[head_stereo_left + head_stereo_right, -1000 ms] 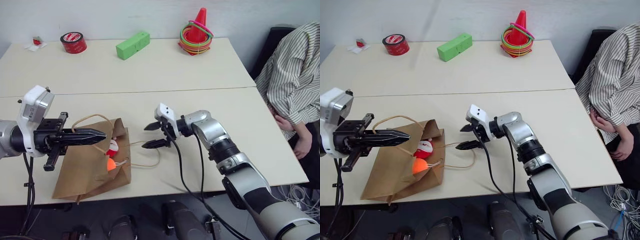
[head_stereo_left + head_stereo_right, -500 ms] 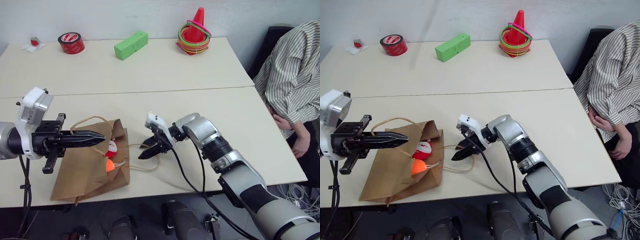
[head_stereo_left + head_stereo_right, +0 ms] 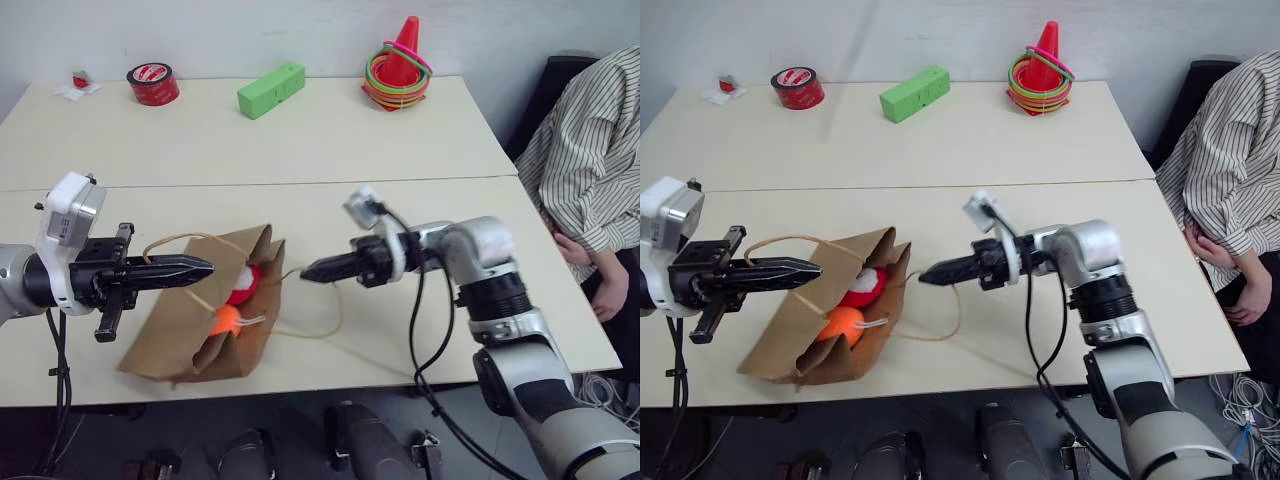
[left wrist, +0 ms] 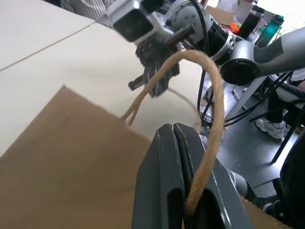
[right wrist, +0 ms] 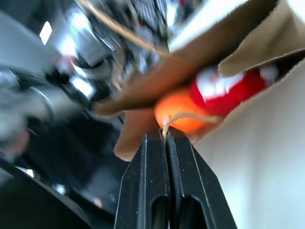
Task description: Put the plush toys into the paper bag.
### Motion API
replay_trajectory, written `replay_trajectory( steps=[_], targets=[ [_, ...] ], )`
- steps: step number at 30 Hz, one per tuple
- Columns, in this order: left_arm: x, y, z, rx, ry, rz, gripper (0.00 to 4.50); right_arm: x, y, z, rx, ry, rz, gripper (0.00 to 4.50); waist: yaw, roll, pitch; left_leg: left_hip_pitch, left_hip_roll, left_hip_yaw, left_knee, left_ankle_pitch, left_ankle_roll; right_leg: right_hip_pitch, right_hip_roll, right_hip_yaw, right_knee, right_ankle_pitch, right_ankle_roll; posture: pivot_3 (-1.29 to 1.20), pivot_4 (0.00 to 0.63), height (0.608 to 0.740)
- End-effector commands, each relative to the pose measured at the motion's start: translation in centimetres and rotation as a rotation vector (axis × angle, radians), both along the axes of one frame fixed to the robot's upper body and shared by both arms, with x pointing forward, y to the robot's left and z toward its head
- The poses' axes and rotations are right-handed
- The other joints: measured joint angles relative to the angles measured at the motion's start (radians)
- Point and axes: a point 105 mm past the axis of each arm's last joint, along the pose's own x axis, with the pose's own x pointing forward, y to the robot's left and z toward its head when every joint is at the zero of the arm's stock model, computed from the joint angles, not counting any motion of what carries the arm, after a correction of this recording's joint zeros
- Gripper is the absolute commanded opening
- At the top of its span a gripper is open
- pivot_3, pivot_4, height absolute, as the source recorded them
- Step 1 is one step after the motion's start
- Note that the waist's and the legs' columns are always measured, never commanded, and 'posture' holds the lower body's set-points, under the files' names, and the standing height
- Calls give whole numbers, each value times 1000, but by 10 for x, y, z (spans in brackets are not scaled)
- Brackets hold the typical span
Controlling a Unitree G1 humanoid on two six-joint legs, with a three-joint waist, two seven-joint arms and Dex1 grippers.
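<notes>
Right eye view: the paper bag [image 3: 815, 325] is being held open by its handles, each gripped in closed jaws, apparently so the plush toys [image 3: 850, 305] are kept inside.

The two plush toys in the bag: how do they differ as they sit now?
The orange toy is plain orange; the red toy is red with white patches. The orange toy lies nearer the table's front edge, the red toy just behind it, touching it. Both sit in the mouth of the paper bag, partly visible; their relative size can't be judged.
</notes>
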Motion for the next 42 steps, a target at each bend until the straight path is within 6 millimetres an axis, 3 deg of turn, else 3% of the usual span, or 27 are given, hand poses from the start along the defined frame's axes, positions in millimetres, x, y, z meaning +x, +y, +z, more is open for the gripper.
replay_trajectory(
  steps=[1,5,8,10,15,17,20,25,29,30,31,32,34,38,40,42],
  targets=[
    [11,4,15,-45,-95,60,0,-2,-17,38,59,-97,-39,14,0,0,0,0,0,0,0,0,0,0,0,0,0,0,0,0,150,740],
    [27,0,19,-100,-152,95,0,3,-36,66,38,-214,-97,14,0,1,1,0,0,0,-1,0,0,0,0,0,-1,0,0,0,150,740],
    [43,-1,22,-126,-233,142,0,9,-41,75,26,-263,-132,14,-2,2,1,0,0,1,-1,0,0,0,0,0,-1,0,1,0,150,740],
    [56,-4,26,-142,-318,191,0,15,-44,73,14,-282,-170,14,-2,1,1,0,0,1,-1,0,0,0,1,0,-1,0,1,0,150,740],
    [61,-13,21,-158,-316,173,0,40,-55,63,5,-381,-346,14,-3,1,1,-1,0,2,-1,0,0,0,0,2,-2,1,2,0,150,740],
    [63,-11,21,-166,-313,198,383,48,-67,63,11,-430,-436,0,-2,2,1,-1,0,2,-1,0,0,0,0,1,-2,0,2,0,150,740],
    [63,-6,19,-139,-321,221,1105,35,-77,69,61,-405,-416,583,1,2,2,-1,0,2,-1,0,0,0,0,1,-2,0,2,0,150,740],
    [58,13,13,-90,-312,283,2632,9,-98,85,136,-490,-406,2248,-1,3,2,-1,0,2,-1,0,0,0,0,1,-2,0,2,0,150,740],
    [43,36,2,-21,-272,323,3891,3,-123,85,130,-611,-507,3634,-2,3,2,0,1,2,-1,0,0,0,1,1,-2,0,2,0,150,740],
    [40,42,0,1,-286,341,4170,3,-132,79,110,-617,-534,3955,-1,3,2,0,1,1,-2,0,0,0,0,1,-2,0,3,0,150,740],
    [37,47,-1,17,-301,358,4484,2,-138,72,80,-626,-551,3983,1,3,2,0,0,1,-2,0,0,0,0,1,-3,0,3,0,150,740],
    [35,50,-2,29,-308,367,4484,2,-141,64,40,-640,-558,3983,2,3,2,0,0,1,-2,0,1,0,0,1,-3,0,3,0,150,740],
    [23,52,-13,60,-266,355,4484,2,-142,27,-127,-723,-530,3983,4,3,2,0,0,1,-2,0,1,1,0,1,-4,0,3,0,150,740],
    [-1,37,-43,105,-180,291,4500,-8,-121,-45,-329,-926,-366,3037,-3,3,2,1,0,1,-6,-1,1,3,0,1,-8,0,4,0,150,740],
    [-9,21,-55,96,-179,285,4500,-18,-93,-78,-290,-986,-298,2338,-2,2,2,2,0,1,-8,0,1,3,-1,1,-9,0,4,0,150,740],
    [-13,2,-63,81,-180,281,4500,-25,-63,-94,-215,-1025,-301,1617,-3,2,2,4,0,1,-10,0,0,5,0,1,-10,0,4,0,150,740]
  ],
)
